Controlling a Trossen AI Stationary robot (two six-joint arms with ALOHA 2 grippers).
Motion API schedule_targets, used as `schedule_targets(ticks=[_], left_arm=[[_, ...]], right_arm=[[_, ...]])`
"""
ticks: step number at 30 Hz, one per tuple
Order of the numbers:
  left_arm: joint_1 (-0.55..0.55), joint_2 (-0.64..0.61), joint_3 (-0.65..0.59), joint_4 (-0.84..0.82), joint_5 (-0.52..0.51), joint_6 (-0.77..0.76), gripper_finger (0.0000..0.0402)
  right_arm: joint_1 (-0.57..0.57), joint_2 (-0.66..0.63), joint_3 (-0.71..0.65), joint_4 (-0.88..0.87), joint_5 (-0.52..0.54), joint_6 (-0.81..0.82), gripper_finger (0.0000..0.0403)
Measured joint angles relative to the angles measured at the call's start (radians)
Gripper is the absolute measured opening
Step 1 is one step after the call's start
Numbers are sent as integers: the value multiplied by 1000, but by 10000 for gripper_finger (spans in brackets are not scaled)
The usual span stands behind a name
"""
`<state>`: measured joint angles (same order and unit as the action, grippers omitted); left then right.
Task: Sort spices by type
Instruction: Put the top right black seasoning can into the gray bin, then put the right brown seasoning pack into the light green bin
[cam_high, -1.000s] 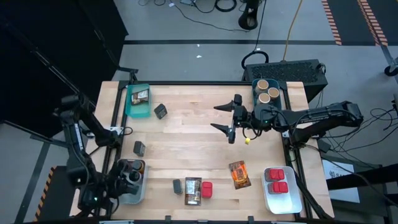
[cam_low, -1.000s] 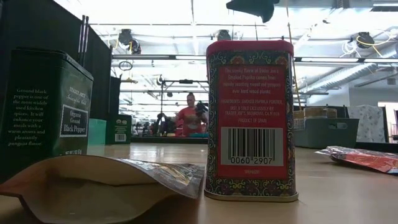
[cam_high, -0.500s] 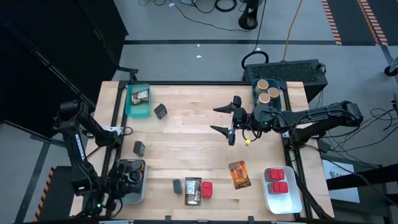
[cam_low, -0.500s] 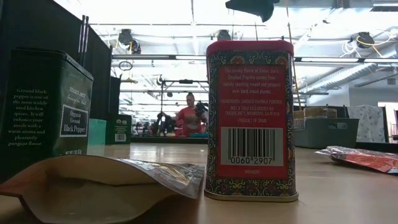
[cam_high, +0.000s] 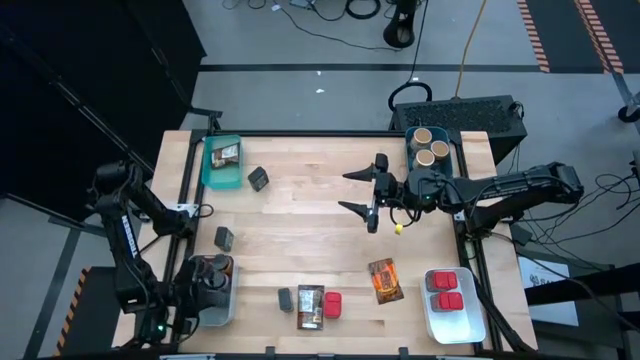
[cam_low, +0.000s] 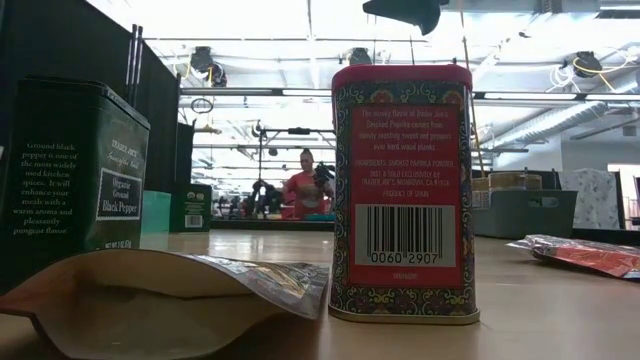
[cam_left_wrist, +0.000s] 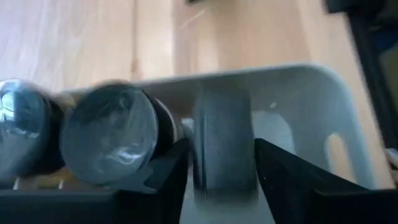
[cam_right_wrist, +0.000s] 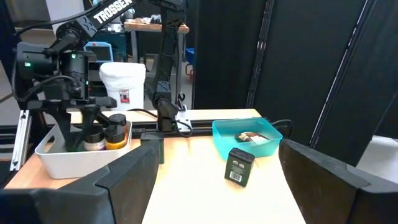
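My left gripper (cam_high: 208, 283) points down into the white bin (cam_high: 228, 305) at the table's near left corner. In the left wrist view its open fingers stand on either side of a dark grey tin (cam_left_wrist: 222, 143) inside the bin (cam_left_wrist: 298, 93), beside two dark jars with shiny lids (cam_left_wrist: 109, 134). Whether a finger touches the tin, I cannot tell. My right gripper (cam_high: 362, 193) hangs level and open above the table's middle, holding nothing. On the table stand dark tins (cam_high: 258, 179) (cam_high: 224, 238) (cam_high: 286, 299), a red tin (cam_high: 332, 305) and two packets (cam_high: 311, 306) (cam_high: 385, 280).
A teal bin (cam_high: 222, 160) with a packet stands at the far left. A dark bin (cam_high: 430, 148) with tan cylinders is at the far right. A white bin (cam_high: 448, 300) with red tins is at the near right. A person stands in the room behind (cam_low: 305, 190).
My left arm has sunk a little over the white bin at the near left corner, bringing its gripper lower into the bin.
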<state>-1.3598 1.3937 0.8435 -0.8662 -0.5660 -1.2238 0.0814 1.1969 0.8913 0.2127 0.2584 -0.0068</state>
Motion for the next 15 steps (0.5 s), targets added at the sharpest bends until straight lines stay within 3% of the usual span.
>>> schedule_targets(ticks=[5, 15], left_arm=[[0, 0, 0, -55, 38, -78, 198], [0, 0, 20, -65, 43, -79, 201]], right_arm=[[0, 0, 0, 0, 0, 2, 312], [0, 0, 0, -1, 1, 24, 312]])
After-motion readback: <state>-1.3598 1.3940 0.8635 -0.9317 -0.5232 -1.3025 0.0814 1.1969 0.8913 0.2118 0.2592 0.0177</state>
